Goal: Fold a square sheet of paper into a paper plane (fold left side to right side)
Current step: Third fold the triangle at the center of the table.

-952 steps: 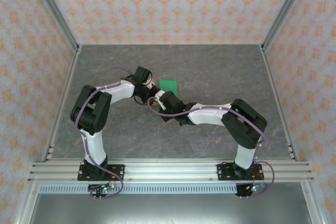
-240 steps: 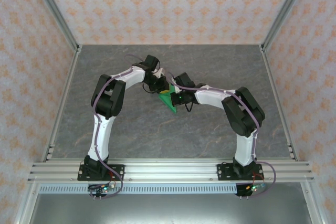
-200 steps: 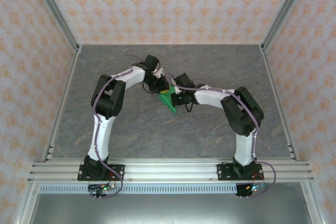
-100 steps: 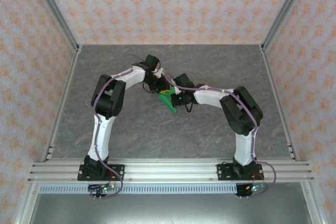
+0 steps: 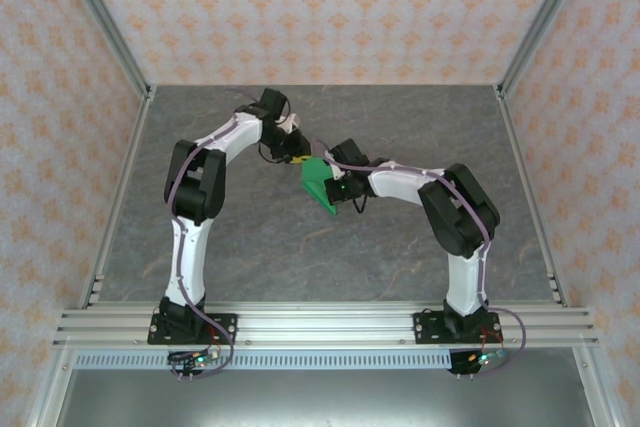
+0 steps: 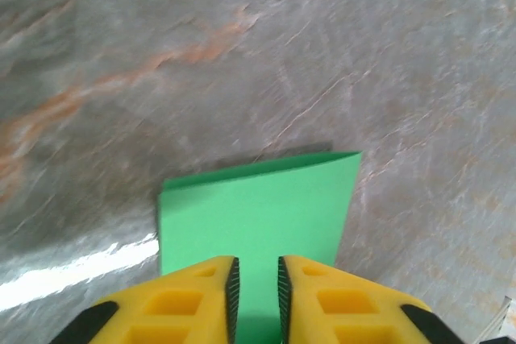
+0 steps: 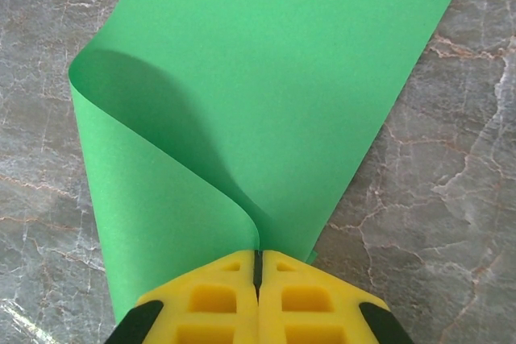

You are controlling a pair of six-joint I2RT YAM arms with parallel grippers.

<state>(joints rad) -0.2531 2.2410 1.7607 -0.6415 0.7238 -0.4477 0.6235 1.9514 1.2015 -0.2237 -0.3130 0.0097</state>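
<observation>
A thin, bright green paper sheet [image 5: 318, 187] lies near the middle of the grey marbled tabletop [image 5: 420, 127], between the two arms' wrists and slightly to the right arm's side. In the overhead view it reads as a small shape tapering to a point toward the near edge. The right gripper [image 5: 334, 189] is clenched on it. In the right wrist view its yellow fingers [image 7: 205, 300] are pressed flat together with no gap, pinching the sheet [image 7: 266, 78] at its near edge. There the left part of the paper curls up and over in a soft, uncreased loop, while the rest runs away flat across the stone. The left gripper [image 5: 296, 154] sits just beside the sheet's far left corner, above the table. In the left wrist view its yellow fingers [image 6: 193, 300] stand slightly parted, released, with a narrow slot between them through which green shows. The paper [image 6: 258, 207] lies beyond and beneath the tips, its far edge straight and its right corner sharp.
</observation>
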